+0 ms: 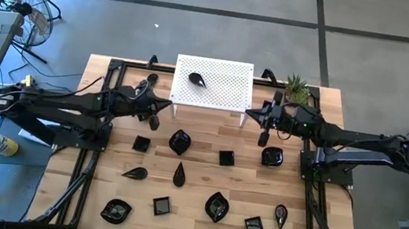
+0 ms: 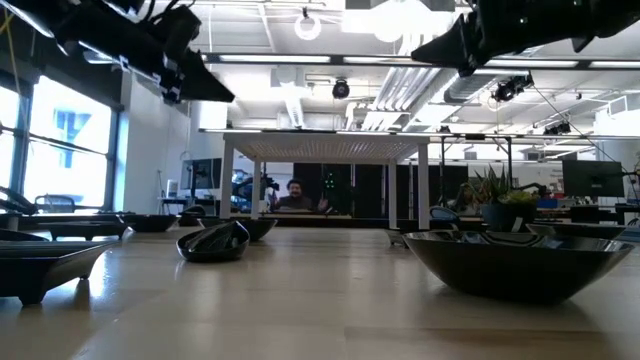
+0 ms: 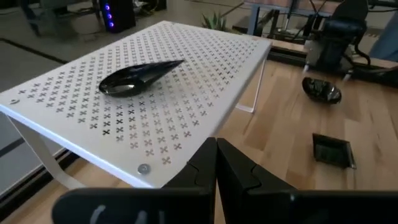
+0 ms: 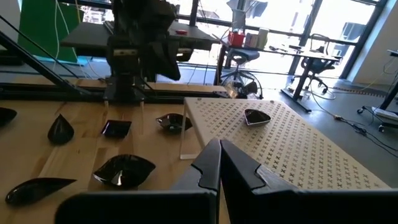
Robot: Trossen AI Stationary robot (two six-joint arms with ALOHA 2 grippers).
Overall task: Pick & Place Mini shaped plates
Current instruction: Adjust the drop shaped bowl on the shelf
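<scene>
High view shows the white perforated stand (image 1: 212, 84) at upper centre of the frame, with one teardrop plate (image 1: 196, 79) lying on its top, left of centre. The left gripper (image 1: 160, 105) sits just off the stand's left front corner, and the right gripper (image 1: 254, 117) sits just off its right front corner; neither touches a plate. In the left wrist view the left gripper's fingers (image 3: 233, 171) are pressed together and empty, with the teardrop plate (image 3: 138, 78) on the stand (image 3: 81, 134) ahead. The right wrist view shows the right gripper's fingers (image 4: 239, 168) likewise together and empty. The remaining mini shaped plates (image 1: 179, 141) lie spread on the wooden table (image 1: 85, 182) across the centre and lower part of the frame, well apart from one another. One rounded plate (image 1: 272, 157) lies just below the right gripper. A green potted plant (image 1: 297, 87) stands at the stand's right.
</scene>
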